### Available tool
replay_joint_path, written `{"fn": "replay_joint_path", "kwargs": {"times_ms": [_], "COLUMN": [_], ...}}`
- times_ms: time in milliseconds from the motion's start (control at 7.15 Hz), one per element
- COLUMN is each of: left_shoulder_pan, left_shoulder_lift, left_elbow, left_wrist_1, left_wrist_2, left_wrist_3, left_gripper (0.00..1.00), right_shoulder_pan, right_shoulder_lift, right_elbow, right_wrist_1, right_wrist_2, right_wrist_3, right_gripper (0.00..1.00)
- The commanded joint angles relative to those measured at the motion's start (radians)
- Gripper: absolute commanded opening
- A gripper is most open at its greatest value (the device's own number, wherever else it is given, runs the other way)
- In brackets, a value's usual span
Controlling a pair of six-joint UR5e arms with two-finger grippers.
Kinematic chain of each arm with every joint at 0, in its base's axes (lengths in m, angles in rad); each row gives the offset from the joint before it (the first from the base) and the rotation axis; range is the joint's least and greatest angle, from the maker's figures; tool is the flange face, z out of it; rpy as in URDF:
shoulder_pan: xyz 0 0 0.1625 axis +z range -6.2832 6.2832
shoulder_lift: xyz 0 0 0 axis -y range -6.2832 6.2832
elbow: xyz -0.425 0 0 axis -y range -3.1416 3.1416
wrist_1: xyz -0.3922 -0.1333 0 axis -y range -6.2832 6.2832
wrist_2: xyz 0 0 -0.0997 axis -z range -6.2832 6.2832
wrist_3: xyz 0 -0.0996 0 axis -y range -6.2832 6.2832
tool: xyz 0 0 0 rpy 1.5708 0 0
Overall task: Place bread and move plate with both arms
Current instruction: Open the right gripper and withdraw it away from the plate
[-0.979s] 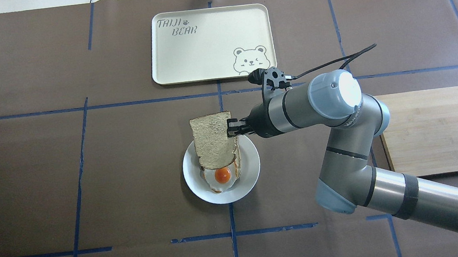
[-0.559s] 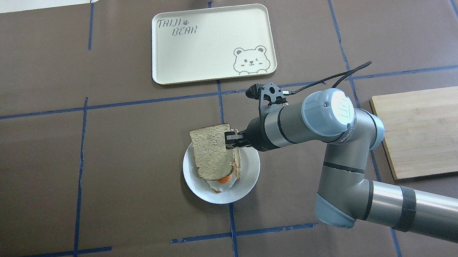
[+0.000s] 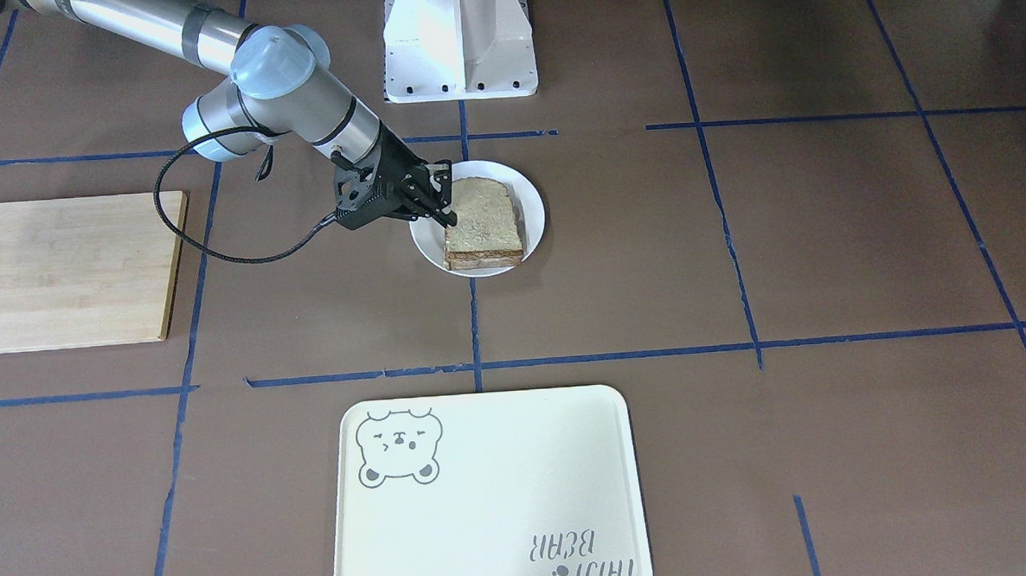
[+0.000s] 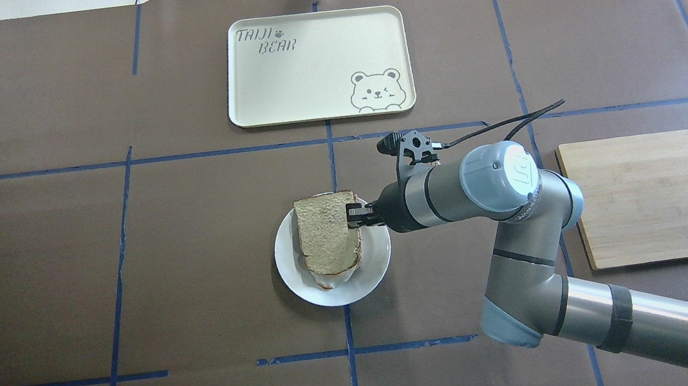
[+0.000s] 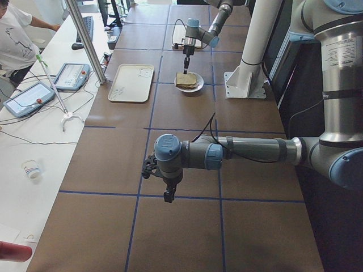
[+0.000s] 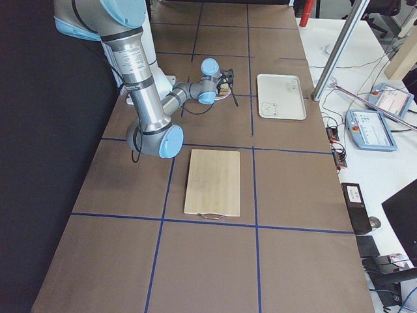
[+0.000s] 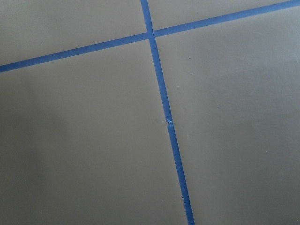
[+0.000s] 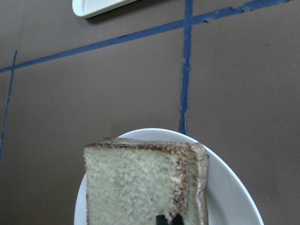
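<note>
The bread (image 4: 325,234) lies flat on the egg toast on the white plate (image 4: 374,261); only a sliver of egg white shows under it. My right gripper (image 4: 353,214) is shut on the bread's right edge, low over the plate. The front-facing view shows the same: gripper (image 3: 447,215), bread (image 3: 481,216), plate (image 3: 534,209). The right wrist view shows the bread (image 8: 136,187) on the plate (image 8: 229,187). My left gripper (image 5: 168,195) hangs over bare table far from the plate, and I cannot tell whether it is open or shut.
A cream bear tray (image 4: 316,66) lies beyond the plate. A wooden cutting board (image 4: 658,196) lies to the right, by my right arm's elbow. The white robot base (image 3: 459,39) stands at the near edge. A person stands by the side bench (image 5: 14,34).
My right gripper has lowered the bread from a tilted hold down flat onto the egg toast. The egg yolk is now covered.
</note>
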Motion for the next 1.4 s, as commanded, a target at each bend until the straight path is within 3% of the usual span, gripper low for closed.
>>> {"fn": "replay_joint_path", "kwargs": {"times_ms": [0,140,280,559,839,979,1119,1259], "left_shoulder_pan": [0.001,-0.001,-0.001,0.001,0.001,0.001,0.001,0.002], "left_shoulder_lift": [0.000,0.000,0.000,-0.023,-0.067,-0.113,-0.121,-0.123], "left_elbow": [0.000,-0.001,-0.021,-0.021,-0.003,0.020,0.005,0.018], "left_wrist_1": [0.000,0.000,0.000,-0.038,-0.179,-0.183,-0.184,-0.201], "left_wrist_2": [0.000,0.002,0.002,0.002,0.000,-0.009,-0.015,-0.082], "left_wrist_3": [0.001,0.005,0.000,-0.002,-0.006,-0.005,0.000,0.001], "left_gripper": [1.00,1.00,1.00,1.00,1.00,1.00,1.00,1.00], "right_shoulder_pan": [-0.001,0.002,0.025,0.154,0.301,0.387,0.488,0.609], "right_shoulder_lift": [-0.006,-0.012,-0.022,-0.022,-0.089,-0.145,-0.232,-0.348], "right_elbow": [0.001,0.005,0.004,0.026,0.118,0.187,0.250,0.285], "right_wrist_1": [-0.002,-0.010,-0.034,-0.256,-0.495,-0.624,-0.721,-0.742], "right_wrist_2": [-0.008,-0.022,-0.010,0.132,0.244,0.295,0.358,0.418], "right_wrist_3": [0.000,-0.003,-0.009,-0.067,-0.369,-0.537,-0.753,-0.973], "right_gripper": [0.83,1.00,1.00,1.00,1.00,1.00,1.00,1.00]}}
